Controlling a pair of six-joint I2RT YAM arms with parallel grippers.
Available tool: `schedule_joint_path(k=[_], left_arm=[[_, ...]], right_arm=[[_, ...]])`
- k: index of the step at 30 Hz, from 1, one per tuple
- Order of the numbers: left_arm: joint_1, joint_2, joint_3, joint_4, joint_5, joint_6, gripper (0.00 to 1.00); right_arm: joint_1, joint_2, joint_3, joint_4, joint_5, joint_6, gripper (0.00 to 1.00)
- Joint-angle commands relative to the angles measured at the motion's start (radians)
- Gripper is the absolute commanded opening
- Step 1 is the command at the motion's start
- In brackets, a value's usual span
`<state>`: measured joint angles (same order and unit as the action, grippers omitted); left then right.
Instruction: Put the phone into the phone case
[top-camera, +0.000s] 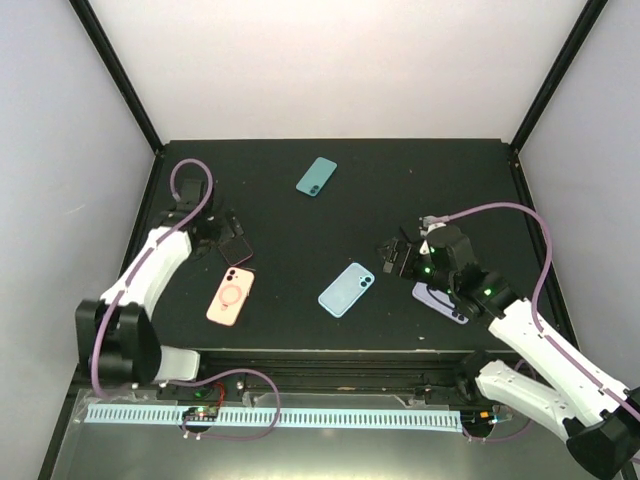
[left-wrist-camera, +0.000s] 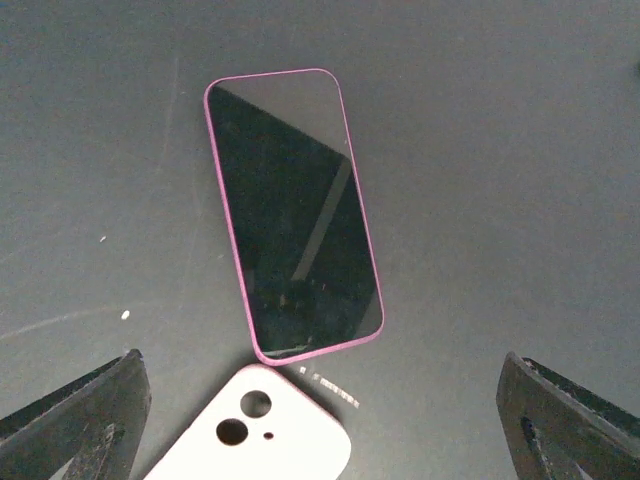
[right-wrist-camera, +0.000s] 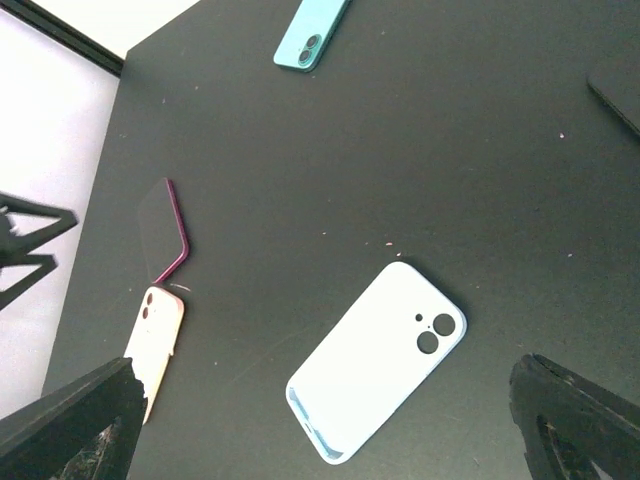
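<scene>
The right gripper (top-camera: 390, 257) hangs wide open and empty above the black table (top-camera: 300, 225). The lavender phone case (top-camera: 441, 301) lies partly hidden under its arm. The left gripper (top-camera: 226, 233), equally spread and empty, hovers over a pink-rimmed phone (left-wrist-camera: 295, 215) lying screen-up. The teal phone (top-camera: 316, 176) lies back-up, well apart, toward the table's far edge.

We find five flat items on the black table (top-camera: 400, 200): the phone (top-camera: 316, 176) towards the far edge, a light blue phone (top-camera: 347, 289) case centrally, the other phone case (top-camera: 445, 305) right of it. At left, a pink ring-marked phone (top-camera: 231, 296) lies just beside a pink-rimmed phone (left-wrist-camera: 295, 215), screen up.
</scene>
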<state>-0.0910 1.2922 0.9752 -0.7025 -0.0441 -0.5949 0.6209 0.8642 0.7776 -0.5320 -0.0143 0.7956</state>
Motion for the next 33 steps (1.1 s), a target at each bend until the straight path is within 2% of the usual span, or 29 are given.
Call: schedule_joint_path(k=[1,3,5,8,10,16,23,25,33], left_arm=[[0.014,0.179,0.128,-0.012,0.042,-0.023,0.96],[0.011,0.217,0.139,0.008,0.086,-0.021,0.94],[0.014,0.231,0.121,0.042,0.068,-0.022,0.94],[0.028,0.28,0.125,0.05,0.021,-0.061,0.93],[0.035,0.332,0.179,0.029,0.018,-0.066,0.93],[0.035,0.468,0.311,-0.039,-0.009,-0.033,0.92],[0.034,0.521,0.336,-0.073,-0.071,-0.027,0.95],[0.035,0.549,0.359,-0.104,-0.055,-0.017,0.98],[0.036,0.578,0.357,-0.113,-0.046,-0.028,0.98]], right_arm=[[-0.005,-0.014,-0.033,0.037,-0.009,0.069,1.0],[-0.005,-0.005,-0.068,0.05,-0.013,0.145,0.98],[-0.004,0.011,-0.111,0.104,-0.052,0.185,0.93],[-0.006,0.051,-0.131,0.153,-0.109,0.201,0.87],[-0.003,0.074,-0.128,0.165,-0.128,0.186,0.86],[-0.003,0.074,-0.13,0.2,-0.179,0.114,0.86],[-0.004,0.07,-0.107,0.142,-0.153,0.041,0.86],[-0.004,0.063,-0.119,0.156,-0.161,0.038,0.86],[-0.003,0.027,-0.166,0.234,-0.22,0.028,0.86]])
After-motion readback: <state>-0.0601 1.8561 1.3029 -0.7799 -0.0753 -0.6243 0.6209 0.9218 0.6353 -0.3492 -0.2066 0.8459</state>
